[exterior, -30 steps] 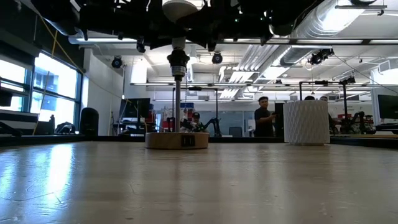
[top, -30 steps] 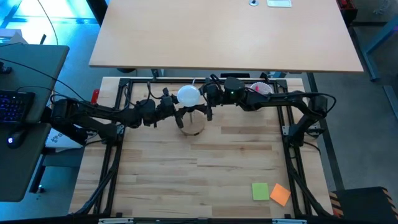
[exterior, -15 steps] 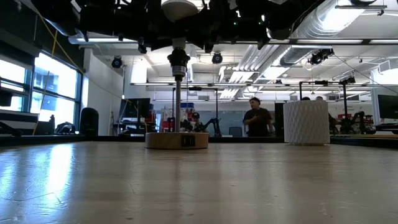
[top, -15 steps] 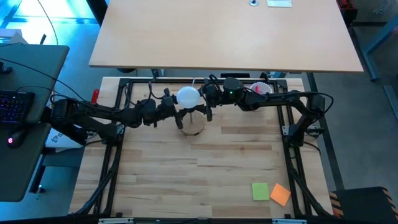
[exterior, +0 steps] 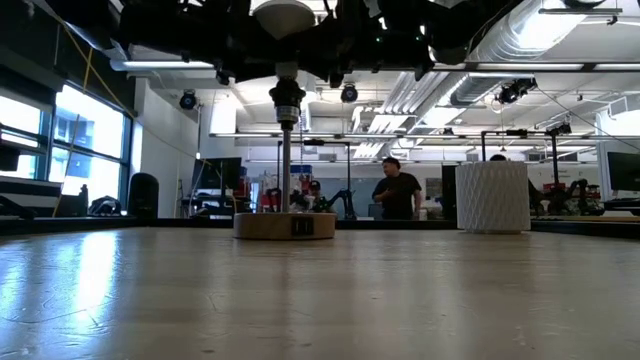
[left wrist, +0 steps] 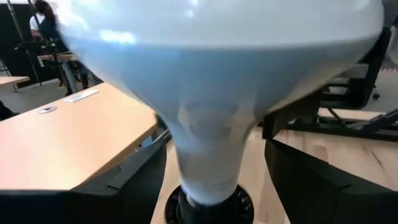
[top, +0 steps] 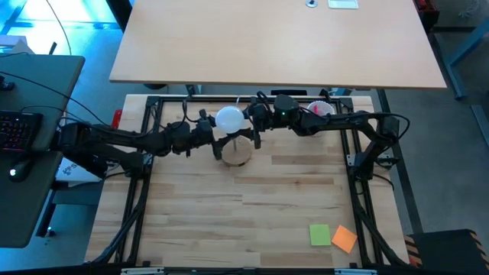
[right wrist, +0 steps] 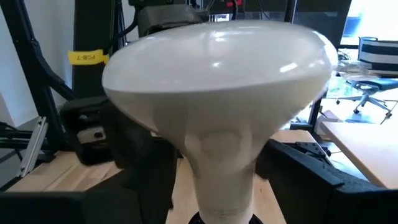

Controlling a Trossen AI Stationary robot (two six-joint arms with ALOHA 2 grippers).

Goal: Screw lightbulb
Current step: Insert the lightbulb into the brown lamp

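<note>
Got both grippers' fingers released around the lightbulb, seated in the socket near the table's far edge, probably regripping between turns.

Both arms are stretched inward high over the far side of the tabletop, meeting near its middle. The left gripper is held level, its fingers spread wide apart. The right gripper faces it from the opposite side, its fingers likewise spread.
</note>
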